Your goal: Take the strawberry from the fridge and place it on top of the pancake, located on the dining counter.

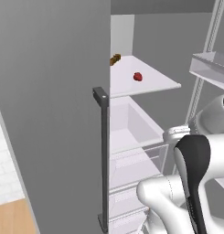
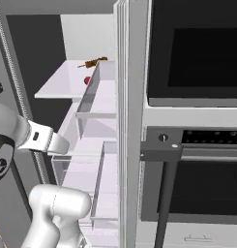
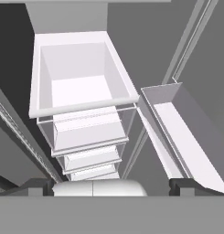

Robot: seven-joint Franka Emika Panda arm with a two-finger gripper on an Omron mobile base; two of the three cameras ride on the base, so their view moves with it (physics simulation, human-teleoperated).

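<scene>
Strawberry (image 1: 137, 77) on fridge (image 1: 49, 114) shelf (image 1: 154, 84), brown lump (image 1: 115, 59) behind; claw (image 3: 114, 185) spread, empty.

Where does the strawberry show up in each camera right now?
Left base view: strawberry upper middle, on the white fridge shelf.
Right base view: upper left, a red speck half hidden behind a drawer wall.
Hand view: not in it.
Shared landmark: the small brown food lump behind it.
</scene>
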